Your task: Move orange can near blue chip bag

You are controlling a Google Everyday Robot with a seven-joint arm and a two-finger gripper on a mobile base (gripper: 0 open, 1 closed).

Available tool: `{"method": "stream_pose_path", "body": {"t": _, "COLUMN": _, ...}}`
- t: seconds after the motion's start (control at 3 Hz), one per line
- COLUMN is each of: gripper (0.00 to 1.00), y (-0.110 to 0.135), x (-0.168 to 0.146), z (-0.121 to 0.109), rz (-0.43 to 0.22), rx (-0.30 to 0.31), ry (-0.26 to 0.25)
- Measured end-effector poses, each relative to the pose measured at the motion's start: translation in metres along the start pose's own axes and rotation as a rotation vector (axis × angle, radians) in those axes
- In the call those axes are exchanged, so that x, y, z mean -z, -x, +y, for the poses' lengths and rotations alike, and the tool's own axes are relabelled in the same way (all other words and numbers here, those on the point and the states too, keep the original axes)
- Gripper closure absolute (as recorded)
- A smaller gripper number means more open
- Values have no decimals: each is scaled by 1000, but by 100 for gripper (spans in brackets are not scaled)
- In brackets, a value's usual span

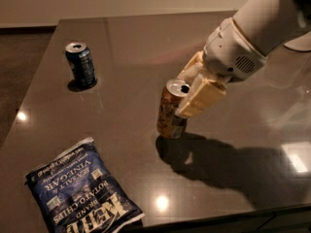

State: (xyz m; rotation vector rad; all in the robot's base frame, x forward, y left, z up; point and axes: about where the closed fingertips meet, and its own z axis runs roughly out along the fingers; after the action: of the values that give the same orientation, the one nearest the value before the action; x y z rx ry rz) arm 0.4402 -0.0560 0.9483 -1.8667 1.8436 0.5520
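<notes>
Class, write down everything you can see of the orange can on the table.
The orange can is a metal drink can with a copper-orange body, pale label markings and a silver top whose opening shows. It leans slightly, near the middle of the dark glossy table. The robot's beige pincer is shut on its upper part, one finger on each side. Whether its base touches the table I cannot tell. Nothing else touches it.

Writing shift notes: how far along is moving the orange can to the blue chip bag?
Done: the gripper is shut on the orange can. In hand: the can leans, mid-table. Left: bringing it beside the blue chip bag, which lies a short way off.
</notes>
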Motion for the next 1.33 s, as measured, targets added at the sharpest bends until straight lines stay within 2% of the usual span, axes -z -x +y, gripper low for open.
{"method": "stream_pose_path", "body": {"t": 0.67, "gripper": 100, "y": 31, "x": -37, "z": 43, "rz": 22, "rx": 139, "ry": 58}}
{"method": "stream_pose_path", "body": {"t": 1.0, "gripper": 85, "y": 40, "x": -48, "z": 56, "rz": 33, "rx": 182, "ry": 69}}
{"method": "stream_pose_path", "body": {"t": 1.33, "gripper": 62, "y": 42, "x": -59, "z": 61, "rz": 48, "rx": 205, "ry": 78}}
